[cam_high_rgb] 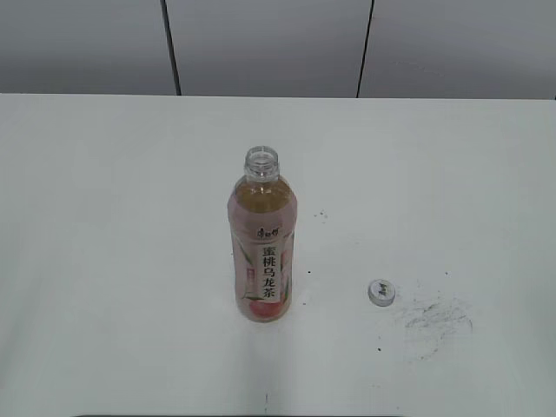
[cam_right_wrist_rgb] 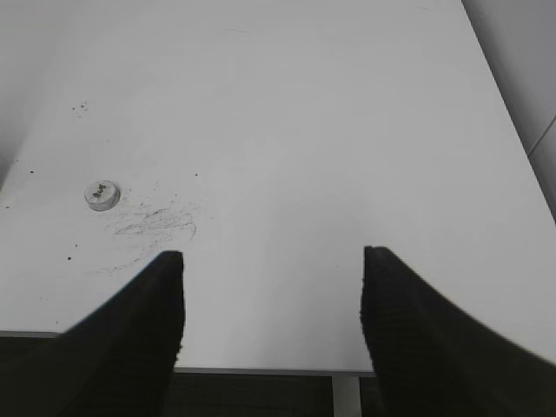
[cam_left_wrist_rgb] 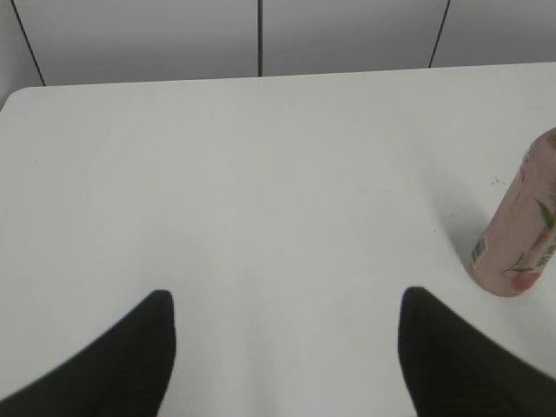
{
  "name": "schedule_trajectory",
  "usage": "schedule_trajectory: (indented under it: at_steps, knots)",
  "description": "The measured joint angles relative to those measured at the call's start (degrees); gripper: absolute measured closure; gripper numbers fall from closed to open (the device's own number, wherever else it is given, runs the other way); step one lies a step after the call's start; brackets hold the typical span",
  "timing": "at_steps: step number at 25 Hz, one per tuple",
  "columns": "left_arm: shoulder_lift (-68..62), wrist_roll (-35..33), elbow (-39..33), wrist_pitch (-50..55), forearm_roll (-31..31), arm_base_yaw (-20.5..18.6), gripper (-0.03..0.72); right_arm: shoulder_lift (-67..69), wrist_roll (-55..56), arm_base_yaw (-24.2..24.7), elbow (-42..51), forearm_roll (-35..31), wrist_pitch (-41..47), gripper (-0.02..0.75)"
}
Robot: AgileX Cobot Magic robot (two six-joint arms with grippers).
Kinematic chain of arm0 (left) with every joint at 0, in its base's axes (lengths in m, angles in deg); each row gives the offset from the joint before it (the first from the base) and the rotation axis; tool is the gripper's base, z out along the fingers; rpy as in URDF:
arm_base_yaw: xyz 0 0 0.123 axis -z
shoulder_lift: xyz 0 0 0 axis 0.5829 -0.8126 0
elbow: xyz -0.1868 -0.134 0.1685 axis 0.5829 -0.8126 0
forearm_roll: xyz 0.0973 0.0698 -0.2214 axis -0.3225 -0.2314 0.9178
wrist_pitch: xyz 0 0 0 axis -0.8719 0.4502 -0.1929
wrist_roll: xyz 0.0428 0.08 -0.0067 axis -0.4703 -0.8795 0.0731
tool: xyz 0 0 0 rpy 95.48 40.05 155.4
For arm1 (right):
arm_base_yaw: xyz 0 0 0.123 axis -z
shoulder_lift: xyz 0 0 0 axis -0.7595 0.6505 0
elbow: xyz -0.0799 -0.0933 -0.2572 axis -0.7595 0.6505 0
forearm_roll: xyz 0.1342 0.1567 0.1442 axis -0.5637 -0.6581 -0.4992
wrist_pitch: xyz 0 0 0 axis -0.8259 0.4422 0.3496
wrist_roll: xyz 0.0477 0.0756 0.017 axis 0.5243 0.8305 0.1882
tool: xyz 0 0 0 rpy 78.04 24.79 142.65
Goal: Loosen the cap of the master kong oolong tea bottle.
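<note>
Closest to you in each wrist view are the dark fingertips: the left gripper point(cam_left_wrist_rgb: 287, 300) stands spread with only bare table between its jaws, and the right gripper point(cam_right_wrist_rgb: 274, 261) is spread the same way, holding nothing. Neither arm shows in the exterior view.

Look at the surface next. You have a plain white table point(cam_high_rgb: 113, 217) filling most of every view, matte and evenly lit. Right of centre it carries a patch of grey scuff marks point(cam_high_rgb: 434, 317) and a few scattered dark specks. Behind the far edge runs a wall of pale grey panels point(cam_high_rgb: 261, 43), split by thin dark vertical seams.

Your master kong oolong tea bottle point(cam_high_rgb: 263, 243) stands upright near the middle of the table, long axis vertical, its open neck pointing straight up with no closure on it. Amber tea fills it to the shoulder. The white strip of black characters on the pink label faces the exterior camera. From the left wrist you catch only its lower part at the right edge of the picture, well apart from the fingers.

You will find the cap point(cam_high_rgb: 380, 293) lying flat on the table, top side up, to the right of the bottle and apart from it, just beside the scuffed patch. The right wrist view shows it far left of that gripper.
</note>
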Motion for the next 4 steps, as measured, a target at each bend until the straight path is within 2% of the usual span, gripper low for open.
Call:
schedule_trajectory:
  at_steps: [4]
  knots:
    - [0.0,0.0,0.0,0.0,0.0,0.0,0.208,0.0,0.0,0.0,0.0,0.0,0.0,0.255]
